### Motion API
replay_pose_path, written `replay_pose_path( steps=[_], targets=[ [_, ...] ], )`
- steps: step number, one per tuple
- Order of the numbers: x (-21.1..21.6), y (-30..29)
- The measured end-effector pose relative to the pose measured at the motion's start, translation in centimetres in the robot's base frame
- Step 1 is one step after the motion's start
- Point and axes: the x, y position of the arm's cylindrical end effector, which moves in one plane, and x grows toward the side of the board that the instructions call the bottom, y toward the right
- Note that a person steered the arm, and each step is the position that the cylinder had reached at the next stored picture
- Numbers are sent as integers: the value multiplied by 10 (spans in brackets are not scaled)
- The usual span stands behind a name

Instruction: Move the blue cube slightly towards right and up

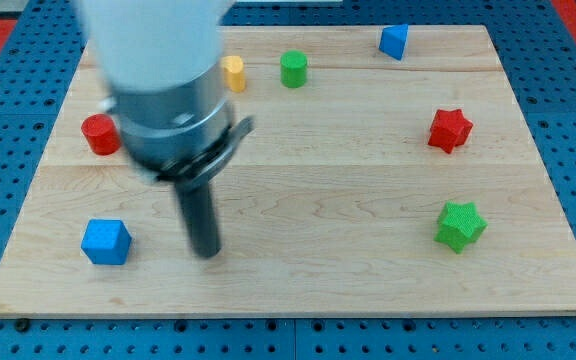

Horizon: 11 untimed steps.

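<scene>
The blue cube (pixel 105 241) sits on the wooden board (pixel 328 220) near the view's bottom left. My tip (pixel 206 253) is the lower end of a dark rod, just to the right of the blue cube, with a gap between them. The arm's grey and white body fills the view's upper left and hides part of the board behind it.
A red cylinder (pixel 99 133) lies at the left, partly behind the arm. A yellow block (pixel 233 72) and a green cylinder (pixel 293 69) are at the top. A blue block (pixel 394 41) is top right. A red star (pixel 449 130) and a green star (pixel 460 225) are at the right.
</scene>
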Motion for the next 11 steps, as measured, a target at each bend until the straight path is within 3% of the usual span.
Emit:
replay_pose_path(
  steps=[1,2,3,5,9,11],
  targets=[
    [34,-73],
    [20,-123],
    [-8,-122],
    [-25,-123],
    [-7,-125],
    [-19,-45]
  ],
)
